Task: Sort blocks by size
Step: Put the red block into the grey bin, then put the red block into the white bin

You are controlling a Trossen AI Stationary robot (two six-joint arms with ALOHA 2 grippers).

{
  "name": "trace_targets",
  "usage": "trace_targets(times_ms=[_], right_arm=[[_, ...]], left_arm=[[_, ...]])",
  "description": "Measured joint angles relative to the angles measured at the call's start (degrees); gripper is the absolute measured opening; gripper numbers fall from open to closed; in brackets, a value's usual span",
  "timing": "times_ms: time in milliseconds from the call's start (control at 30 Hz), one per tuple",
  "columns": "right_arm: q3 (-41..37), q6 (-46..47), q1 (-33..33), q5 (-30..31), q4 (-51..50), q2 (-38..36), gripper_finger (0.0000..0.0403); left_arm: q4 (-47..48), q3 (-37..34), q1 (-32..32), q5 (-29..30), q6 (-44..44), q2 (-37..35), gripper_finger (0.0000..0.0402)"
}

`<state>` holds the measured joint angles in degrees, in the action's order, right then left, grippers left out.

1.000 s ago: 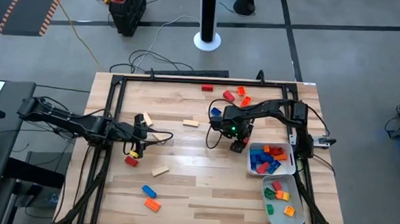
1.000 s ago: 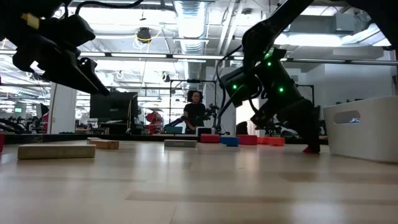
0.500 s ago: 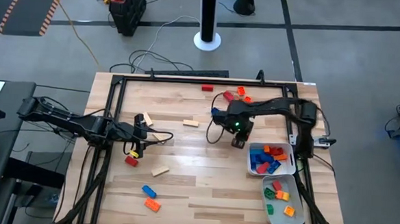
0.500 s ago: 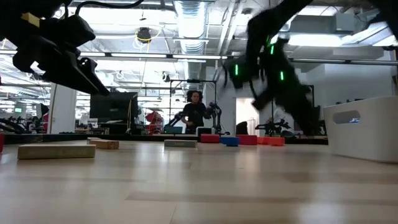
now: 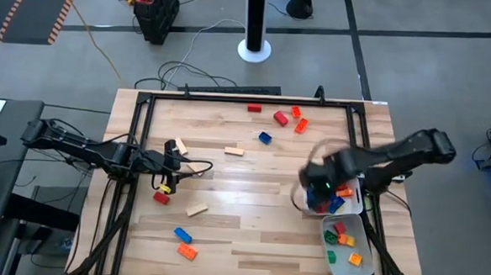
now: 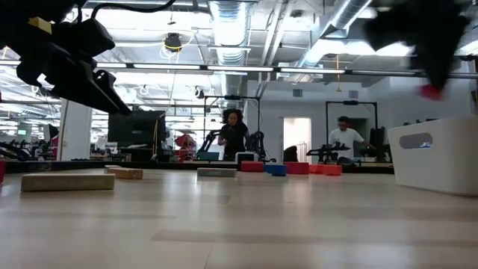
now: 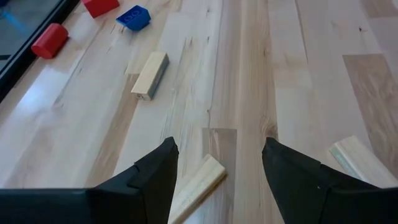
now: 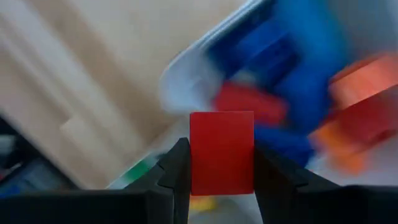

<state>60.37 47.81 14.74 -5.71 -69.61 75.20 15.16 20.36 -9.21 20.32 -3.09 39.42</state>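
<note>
From above, the right tool (image 5: 310,187) is over the near edge of the upper white tray (image 5: 354,184) full of blocks (image 5: 337,189), and the left tool (image 5: 180,157) waits on the table's (image 5: 241,221) left side, with loose blocks scattered around. From table height, the right tool is a blur up high with a red block (image 6: 430,91) above the tray. The right wrist camera shows the red block (image 8: 222,152) squeezed tight between the two fingers (image 8: 177,168) — right over the tray (blue, red and orange blocks inside) — while the left wrist camera shows its fingers (image 7: 155,171) spread wide apart over a tan block (image 7: 198,185).

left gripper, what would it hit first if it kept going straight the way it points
Probably the small tan oblong wooden block lying on the table between the fingers of the open left gripper. Farther on, a second tan block sits off to one side, likely out of its line.
</note>
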Motion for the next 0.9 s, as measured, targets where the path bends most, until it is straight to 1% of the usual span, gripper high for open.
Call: trace_targets(times_ms=[67,133,233,333,400,467,533,633,700,767,833,900], right_arm=[[-1.9,7.5,6.3,-2.9,2.0,-0.6,0.0153],[-2.8,14.1,12.2,-4.0,4.4,-1.0,0.0153],[-3.1,22.1,19.6,-4.0,6.5,-0.9,0.0153],[-4.0,30.7,25.0,-2.2,7.6,-0.9,0.0154],[-4.9,37.4,27.9,-0.2,7.2,-0.9,0.0173],[-6.0,43.6,30.1,0.6,7.3,-0.9,0.0212],[-6.4,48.0,31.4,-0.9,7.4,-0.8,0.0254],[-6.4,51.7,32.9,-2.0,7.6,-1.0,0.0301],[-6.2,52.2,33.2,-2.7,7.2,-1.0,0.0318],[-5.4,52.0,33.1,-2.1,6.5,-1.0,0.0323],[-4.6,50.7,32.8,1.9,6.1,-1.0,0.0322],[-3.7,48.2,32.7,8.7,5.2,-1.0,0.0316]], left_arm=[[0.0,0.0,0.0,0.0,-0.2,0.0,0.0224],[0.0,0.0,0.0,0.0,-0.2,0.0,0.0224],[-0.3,0.0,0.0,0.0,-0.3,0.0,0.0224],[-1.2,0.0,0.0,0.0,-0.4,0.0,0.0224],[-1.9,0.0,0.0,0.1,-0.4,0.0,0.0224],[-2.5,0.0,0.0,0.0,-1.0,0.0,0.0224],[-2.6,0.0,0.0,-0.6,-1.7,0.0,0.0224],[-2.1,0.0,0.0,-3.2,-3.2,0.0,0.0224],[-1.2,0.0,0.0,-5.5,-4.9,0.0,0.0224],[0.9,0.4,0.0,-7.4,-7.3,0.0,0.0224],[4.4,1.7,-0.5,-8.1,-10.3,0.6,0.0224],[8.4,3.2,-1.6,-8.1,-13.1,1.7,0.0224]])
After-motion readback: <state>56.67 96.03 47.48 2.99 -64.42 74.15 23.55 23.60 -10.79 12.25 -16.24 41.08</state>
